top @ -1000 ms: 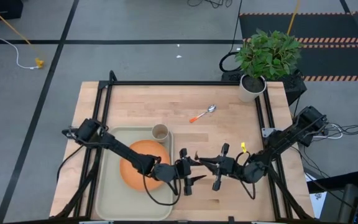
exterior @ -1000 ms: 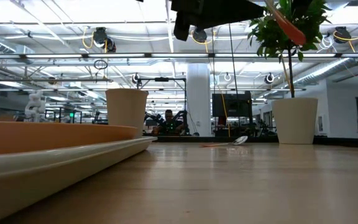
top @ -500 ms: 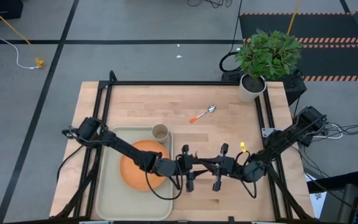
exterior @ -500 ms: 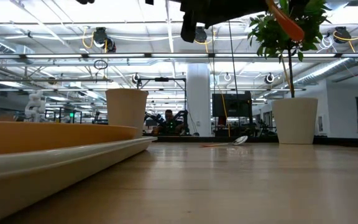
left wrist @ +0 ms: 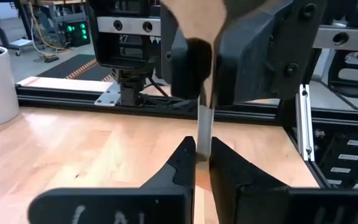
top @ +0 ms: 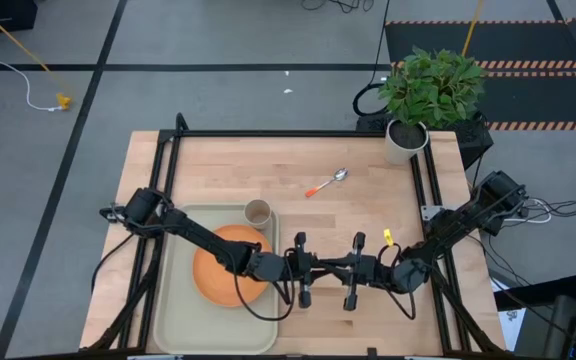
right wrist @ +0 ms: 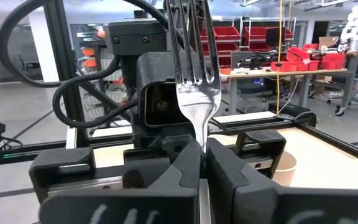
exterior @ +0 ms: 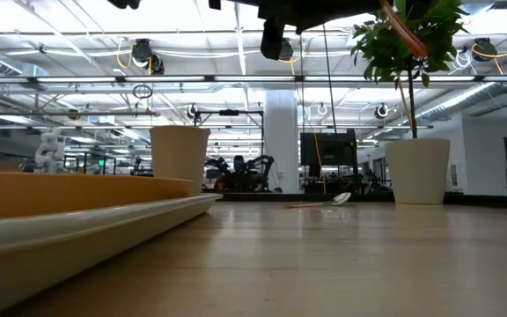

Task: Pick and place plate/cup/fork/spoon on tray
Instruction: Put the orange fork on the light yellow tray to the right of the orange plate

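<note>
Left gripper (top: 303,272) has closed in on the fork (right wrist: 194,74), both grippers now pinching it mid-air near the table's front edge beside the tray (top: 168,325). Right gripper (top: 351,272) fingers clamp the handle. Handover underway; tray placement follows.

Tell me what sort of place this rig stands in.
Probably a robotics lab or workshop hall: the low view shows an open ceiling with pipes and strip lights, the right wrist view shows shelves of red bins, and the wooden table has a black metal frame.

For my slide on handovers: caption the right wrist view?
Right gripper and left gripper both pinch the upright fork.
</note>
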`<act>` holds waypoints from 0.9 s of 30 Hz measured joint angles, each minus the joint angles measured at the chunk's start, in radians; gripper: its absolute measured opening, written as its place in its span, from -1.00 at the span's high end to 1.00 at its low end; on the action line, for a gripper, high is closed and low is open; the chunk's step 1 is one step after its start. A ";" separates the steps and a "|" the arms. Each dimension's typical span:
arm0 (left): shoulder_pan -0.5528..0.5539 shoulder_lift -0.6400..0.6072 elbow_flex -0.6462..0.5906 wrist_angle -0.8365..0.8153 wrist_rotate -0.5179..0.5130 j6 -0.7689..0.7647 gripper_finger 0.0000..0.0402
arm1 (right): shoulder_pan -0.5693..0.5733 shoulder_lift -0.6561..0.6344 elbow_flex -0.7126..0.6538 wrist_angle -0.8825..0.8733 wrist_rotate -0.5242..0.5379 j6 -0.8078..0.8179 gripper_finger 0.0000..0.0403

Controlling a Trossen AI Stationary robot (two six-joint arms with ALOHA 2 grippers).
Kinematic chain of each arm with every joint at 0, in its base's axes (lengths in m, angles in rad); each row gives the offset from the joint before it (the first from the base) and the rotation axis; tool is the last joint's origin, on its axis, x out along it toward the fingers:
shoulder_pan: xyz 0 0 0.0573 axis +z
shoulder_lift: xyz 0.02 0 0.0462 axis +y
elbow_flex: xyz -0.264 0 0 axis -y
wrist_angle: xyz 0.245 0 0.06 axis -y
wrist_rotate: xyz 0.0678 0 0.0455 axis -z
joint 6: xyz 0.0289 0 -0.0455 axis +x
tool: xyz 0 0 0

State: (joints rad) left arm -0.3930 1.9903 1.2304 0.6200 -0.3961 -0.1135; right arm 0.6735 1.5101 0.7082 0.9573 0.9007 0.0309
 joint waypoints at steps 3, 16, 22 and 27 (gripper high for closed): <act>0.000 -0.009 0.000 -0.028 0.015 0.000 0.88 | 0.010 0.000 0.000 0.000 0.003 -0.018 0.99; -0.003 -0.146 0.001 -0.408 0.169 0.002 0.98 | 0.041 -0.017 0.001 -0.033 -0.057 0.039 0.66; -0.003 -0.157 0.001 -0.535 0.208 -0.024 0.98 | 0.000 -0.016 0.001 -0.107 -0.173 0.159 0.33; -0.003 -0.157 0.001 -0.550 0.225 -0.046 0.98 | -0.053 -0.015 0.001 -0.203 -0.278 0.270 0.12</act>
State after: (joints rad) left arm -0.3958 1.8332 1.2312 0.0697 -0.1712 -0.1599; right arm 0.6205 1.4955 0.7094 0.7539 0.6225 0.3013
